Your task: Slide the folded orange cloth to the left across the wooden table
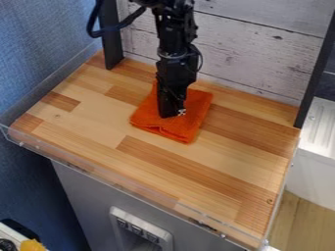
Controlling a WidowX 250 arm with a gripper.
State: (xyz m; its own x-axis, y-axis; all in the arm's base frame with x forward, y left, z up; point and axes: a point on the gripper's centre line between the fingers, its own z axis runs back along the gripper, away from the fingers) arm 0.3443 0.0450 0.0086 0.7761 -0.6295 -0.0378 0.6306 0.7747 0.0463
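A butcher-block wooden tabletop [85, 122] is stretching across the view, its strips alternating between pale and darker brown. A clear plastic edging [124, 190] is running along the front, and a grey cabinet-like base [82, 196] is standing beneath, with a light panel of sockets or switches [114, 212] showing on its face. Whitewashed wooden boards [252, 54] are rising behind the tabletop between two dark uprights, the left post [110, 41] and the right post [315, 78]. A blue textured surface [39, 54] is covering the left side of the room; a white ribbed fixture [321, 125] is sitting off to the right, with pale wood flooring [298, 218] lying below it. Something yellow [31, 245] is poking in at the lower left corner. An orange cloth [190, 131], folded into a rough square, is lying flat toward the back of the tabletop, around its middle from side to side. The black robot arm [175, 44] is coming in from the top edge, and its gripper [173, 114] is pointing straight down over the cloth, its lower end appearing to be touching the fabric near the middle. Whether the gripper is standing open or closed, or is pinching any of the fabric, I cannot tell.
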